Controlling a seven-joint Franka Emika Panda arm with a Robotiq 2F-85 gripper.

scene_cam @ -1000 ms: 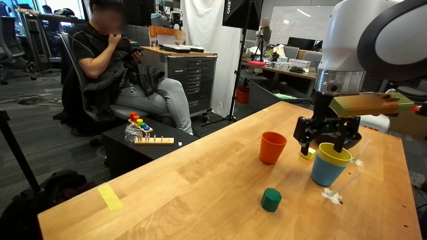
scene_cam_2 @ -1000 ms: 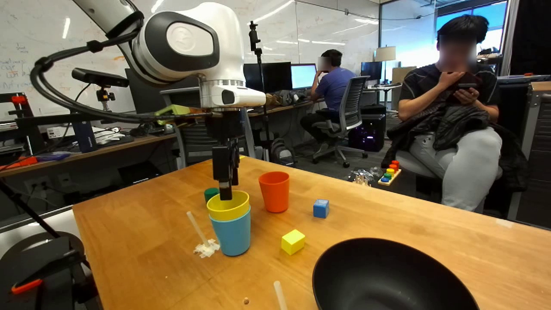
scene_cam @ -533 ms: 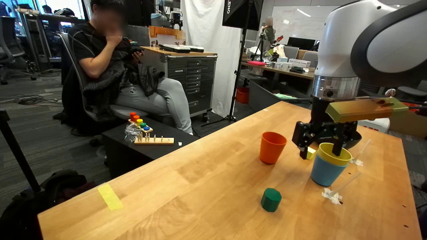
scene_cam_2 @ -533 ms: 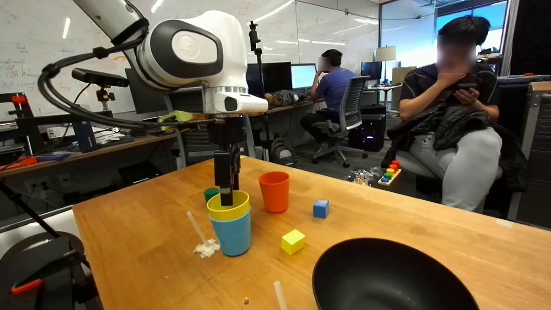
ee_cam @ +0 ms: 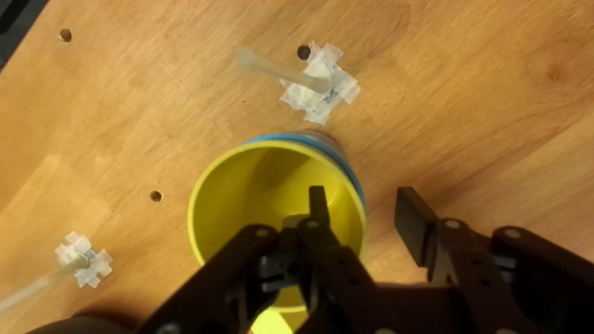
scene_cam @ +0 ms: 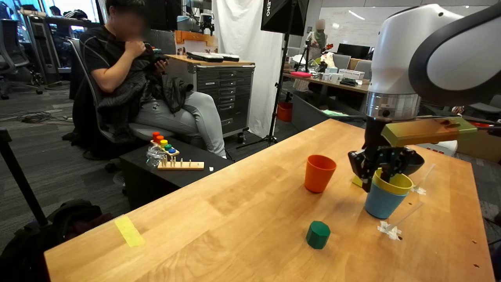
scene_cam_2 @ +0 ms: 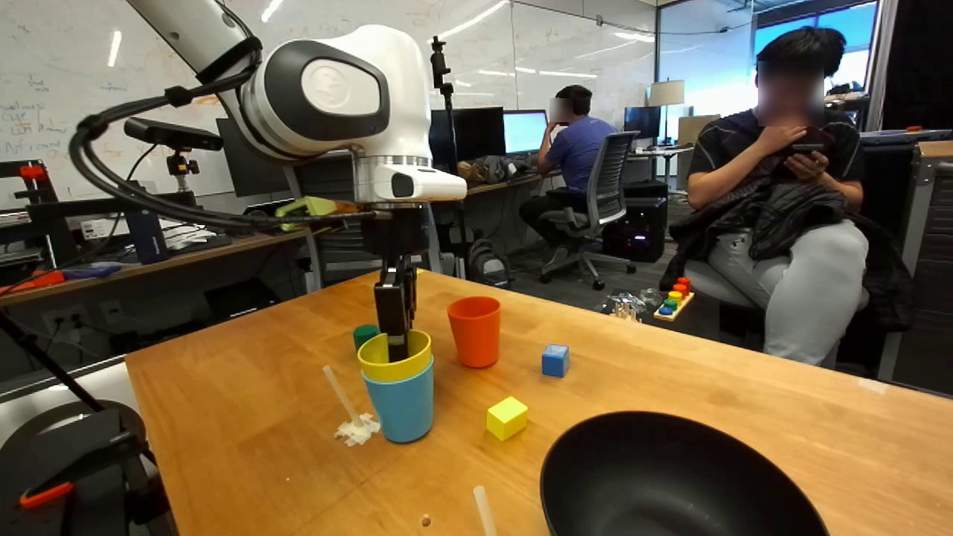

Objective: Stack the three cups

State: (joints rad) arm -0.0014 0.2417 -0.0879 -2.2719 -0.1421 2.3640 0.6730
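Observation:
The yellow cup (scene_cam: 399, 184) sits nested in the light blue cup (scene_cam: 381, 203), its rim standing above the blue one. Both are upright on the table. The orange cup (scene_cam_2: 475, 335) stands upright on its own close by. In the wrist view my gripper (ee_cam: 363, 202) straddles the cup wall. One of its fingers (ee_cam: 319, 202) reaches inside the yellow cup (ee_cam: 260, 181), and the opposite one hangs outside. Gaps show between the wall and both fingers, so the jaws are partly apart and hold nothing. The orange cup is out of the wrist view.
A green block (scene_cam: 318, 235), a yellow cube (scene_cam_2: 507, 418) and a blue cube (scene_cam_2: 555, 360) lie around the cups. A black bowl (scene_cam_2: 670, 476) stands near the yellow cube. Close to the stacked pair, a translucent straw (ee_cam: 287, 72) sticks up from tape on the table.
My gripper has come down, and one finger now reaches deeper into the yellow cup. The jaws have drawn closer together. The cups have stayed where they were.

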